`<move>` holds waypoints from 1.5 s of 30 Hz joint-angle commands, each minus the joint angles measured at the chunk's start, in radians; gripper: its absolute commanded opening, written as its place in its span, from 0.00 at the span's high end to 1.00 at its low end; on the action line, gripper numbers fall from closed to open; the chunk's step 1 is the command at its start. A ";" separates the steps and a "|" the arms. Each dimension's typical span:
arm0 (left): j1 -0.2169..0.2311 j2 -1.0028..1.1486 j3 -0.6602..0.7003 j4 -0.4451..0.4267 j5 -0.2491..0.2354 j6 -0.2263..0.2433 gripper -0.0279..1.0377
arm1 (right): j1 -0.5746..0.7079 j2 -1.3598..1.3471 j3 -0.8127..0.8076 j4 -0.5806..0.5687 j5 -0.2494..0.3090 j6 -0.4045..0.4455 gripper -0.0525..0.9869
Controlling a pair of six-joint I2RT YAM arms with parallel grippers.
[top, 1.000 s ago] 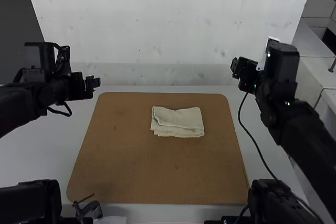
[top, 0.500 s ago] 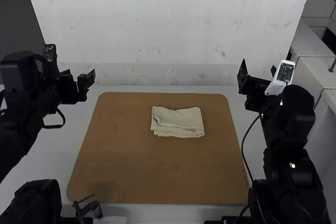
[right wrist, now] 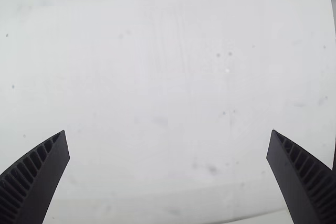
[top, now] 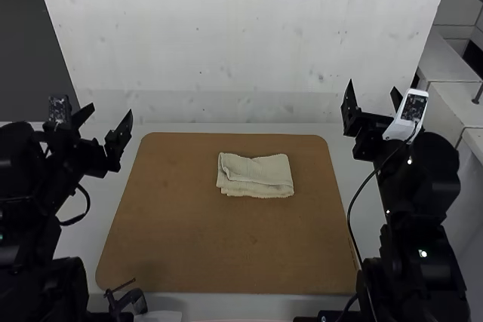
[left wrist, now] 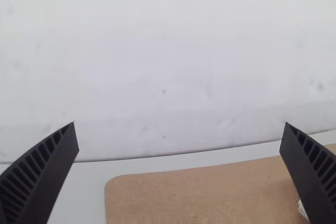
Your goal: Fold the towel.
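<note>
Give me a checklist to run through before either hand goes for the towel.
1. Left hand open and empty: ok.
2. Right hand open and empty: ok.
3. Towel lying wholly on the brown board: ok.
4. Towel layers lined up: not ok, a lower layer sticks out past the upper one along the near side.
5. A hand in place over the towel: not ok, they are off to either side of the board.
6. Number of folds in the towel: cannot tell.
</note>
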State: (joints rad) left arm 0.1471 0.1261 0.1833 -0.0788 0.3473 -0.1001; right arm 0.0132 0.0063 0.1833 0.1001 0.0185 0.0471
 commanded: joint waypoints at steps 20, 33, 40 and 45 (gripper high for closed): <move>0.016 0.010 -0.151 0.162 -0.065 0.000 0.05 | 0.011 -0.006 -0.157 0.032 0.035 -0.006 0.02; -0.029 0.015 -0.151 0.163 -0.077 -0.020 0.05 | 0.018 -0.003 -0.165 0.052 0.060 -0.006 0.02; -0.030 0.015 -0.150 0.163 -0.077 -0.021 0.05 | 0.018 -0.003 -0.165 0.052 0.060 -0.006 0.02; -0.030 0.015 -0.150 0.163 -0.077 -0.021 0.05 | 0.018 -0.003 -0.165 0.052 0.060 -0.006 0.02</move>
State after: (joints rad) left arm 0.1223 0.1497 0.0296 0.0757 0.2764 -0.1139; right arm 0.0196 0.0059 0.0139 0.1379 0.0658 0.0410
